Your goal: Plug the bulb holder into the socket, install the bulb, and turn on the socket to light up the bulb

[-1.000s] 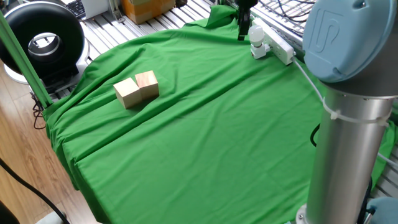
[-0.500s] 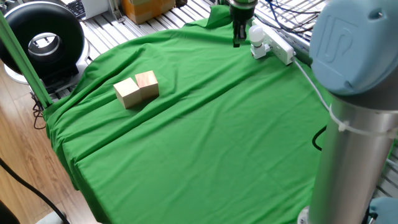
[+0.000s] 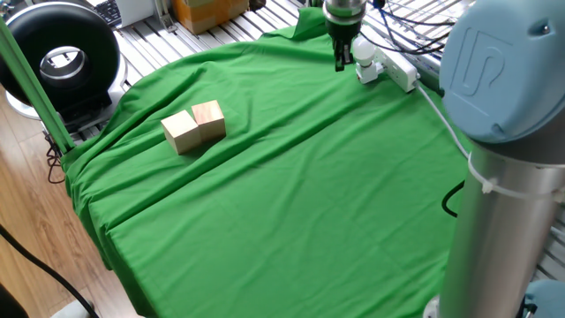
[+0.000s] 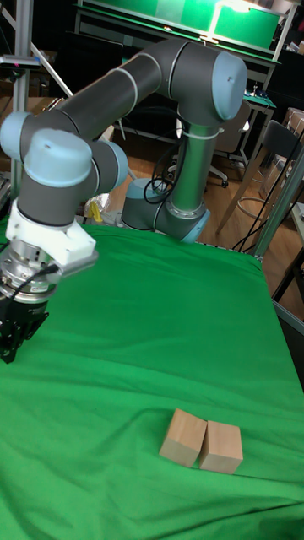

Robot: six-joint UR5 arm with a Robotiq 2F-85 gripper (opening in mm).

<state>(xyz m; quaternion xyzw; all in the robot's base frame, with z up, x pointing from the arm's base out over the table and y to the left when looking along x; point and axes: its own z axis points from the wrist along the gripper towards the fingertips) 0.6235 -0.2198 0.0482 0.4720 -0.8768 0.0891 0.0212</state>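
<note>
The gripper [image 3: 340, 60] hangs over the far edge of the green cloth [image 3: 291, 177], just left of the bulb [image 3: 364, 53] standing beside the power strip [image 3: 397, 69]; its jaws look empty, whether parted or closed I cannot tell

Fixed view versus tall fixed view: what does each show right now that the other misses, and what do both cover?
Only the fixed view shows the socket at the far edge of the cloth, with the bulb standing upright at its left side, and the black ring-shaped device off the table.

Only the tall fixed view shows the whole arm back to its base, plus the chair behind the table.

Both show the hand, the two touching wooden blocks and the green cloth.
</note>
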